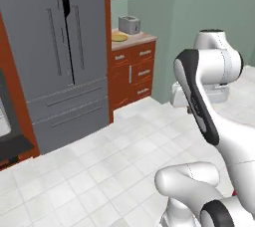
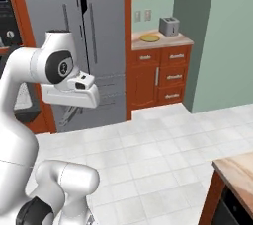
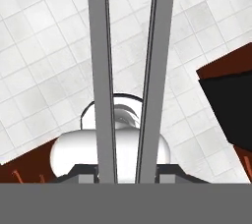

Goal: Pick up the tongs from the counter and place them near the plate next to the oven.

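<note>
Hand view, left to right: slender grey metal tongs (image 3: 129,70) held in the closed pincer (image 3: 127,176), two long thin arms running up from the bottom edge to the top, left arm beside right arm with a narrow gap between. Behind them, white tiled floor (image 3: 44,46). At the right edge, a reddish-brown and black cabinet corner (image 3: 231,105).

Left base view, left to right: tall grey double-door refrigerator (image 1: 55,56) with long vertical handles. Right of it, reddish-brown wooden cabinets (image 1: 132,74) under a light marbled stone tabletop (image 1: 142,38). On that tabletop, a round shallow yellow plate (image 1: 119,37), and just behind and to its right a small grey toaster (image 1: 129,24). Further right, the white arm in front of a pale green wall (image 1: 199,2).

Right base view, left to right: white arm, then the refrigerator (image 2: 99,31), then the cabinets (image 2: 158,76) with the tabletop (image 2: 165,41) carrying the plate (image 2: 149,37) and the toaster (image 2: 169,26). At the lower right corner, part of another wooden-topped unit (image 2: 237,174).
</note>
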